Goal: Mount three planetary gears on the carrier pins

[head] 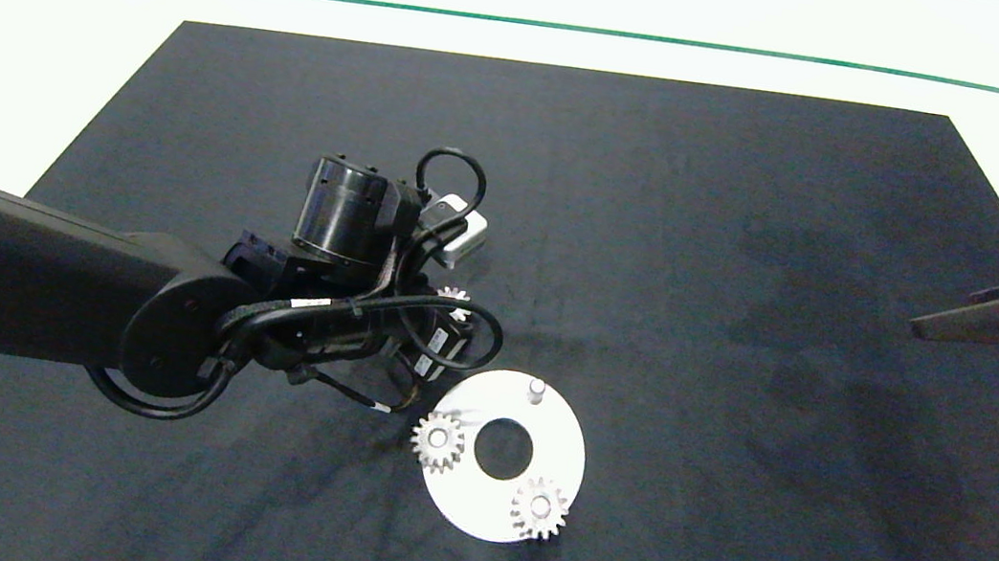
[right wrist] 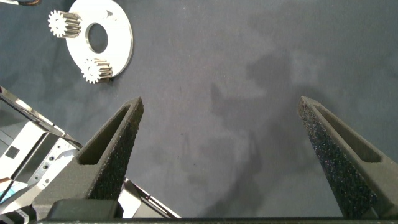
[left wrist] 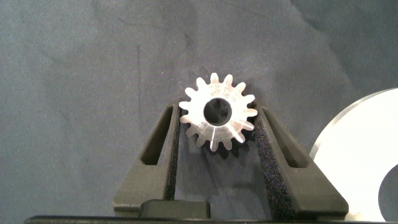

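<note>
Left gripper (left wrist: 217, 127) is mine, and it has the third planetary gear (left wrist: 217, 113) between the 2 foam pads (left wrist: 270, 149), bore facing the wrist cam. Whether the pads already press the teeth or only flank them I cannot tell for sure; the opening is narrow, approx. the gear's own width, and the teeth meet both pads, so I judge it as held. In the head view this gear (head: 454, 298) peeks out beside my wrist, just off the white carrier disc (head: 570, 444), near the middle of the black mat (head: 754, 256).

2 gears sit already on their pins: one at the disc's left rim (head: 438, 440), one at its front rim (head: 539, 508). The last bare carrier pin (head: 535, 390) stands at the far rim, close to my fingers.

To do this step well, I think: keep the gear flat, bring the bore directly above the free pin, go down slow and straight, and release only when it sits on the disc. If the gear tilts, the bore can jam on the pin top. No need to mesh w/ the others, they are apart.

Right gripper (head: 923, 327) is parked at the mat's right edge, fingers spread wide, holding nothing.
</note>
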Robot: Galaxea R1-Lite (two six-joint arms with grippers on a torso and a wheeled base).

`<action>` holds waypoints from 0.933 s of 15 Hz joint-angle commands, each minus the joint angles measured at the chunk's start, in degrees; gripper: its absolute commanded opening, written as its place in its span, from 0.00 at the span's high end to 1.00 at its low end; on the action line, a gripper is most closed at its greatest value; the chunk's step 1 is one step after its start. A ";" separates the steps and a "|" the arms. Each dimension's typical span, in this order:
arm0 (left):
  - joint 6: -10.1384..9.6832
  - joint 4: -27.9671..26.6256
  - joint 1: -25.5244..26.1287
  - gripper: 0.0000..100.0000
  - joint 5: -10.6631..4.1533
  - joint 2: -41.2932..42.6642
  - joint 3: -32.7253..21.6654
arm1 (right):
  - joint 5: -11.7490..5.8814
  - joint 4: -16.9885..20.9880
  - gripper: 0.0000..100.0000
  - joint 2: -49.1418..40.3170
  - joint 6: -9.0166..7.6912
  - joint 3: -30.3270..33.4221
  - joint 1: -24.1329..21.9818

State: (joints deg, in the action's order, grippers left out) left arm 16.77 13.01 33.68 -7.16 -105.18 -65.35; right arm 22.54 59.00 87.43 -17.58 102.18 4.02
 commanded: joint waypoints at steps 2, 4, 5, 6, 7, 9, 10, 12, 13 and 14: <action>0.19 -1.32 0.16 0.81 -0.05 1.21 -0.12 | 0.14 0.32 0.00 0.11 -0.18 0.04 0.02; 0.28 -4.13 0.59 0.81 -0.05 2.79 -0.56 | 0.14 0.41 0.00 0.02 -0.09 -0.05 0.02; 0.28 -4.92 0.68 0.81 -0.05 3.75 -0.56 | 0.14 0.32 0.00 0.11 -0.09 0.04 0.02; 0.28 -5.19 0.68 0.81 -0.05 4.46 -0.65 | 0.14 0.32 0.00 0.02 -0.09 0.04 0.02; 0.28 -5.27 0.95 0.81 -0.05 5.07 -0.56 | 0.14 0.41 0.00 0.02 -0.09 0.04 0.11; 0.19 -6.86 1.56 0.81 -0.05 6.74 -0.30 | 0.93 0.41 0.00 0.02 -0.09 0.04 0.28; 0.01 -8.00 2.18 0.81 -0.14 8.06 0.05 | 1.01 0.32 0.00 0.02 -0.09 0.04 0.28; -0.51 -8.96 4.02 0.81 -0.14 10.43 1.55 | 1.10 0.41 0.00 0.02 -0.09 0.04 0.28; -0.87 -8.96 4.99 0.81 -0.23 11.05 2.51 | 1.10 0.32 0.00 0.11 -0.09 0.04 0.20; -1.31 -8.88 5.87 0.81 -0.93 11.49 3.22 | 1.10 0.32 0.00 0.11 -0.09 0.04 0.20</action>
State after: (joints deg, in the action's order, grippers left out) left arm 15.41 3.99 38.64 -7.96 -95.43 -62.90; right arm 23.48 59.00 87.46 -17.55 102.21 4.22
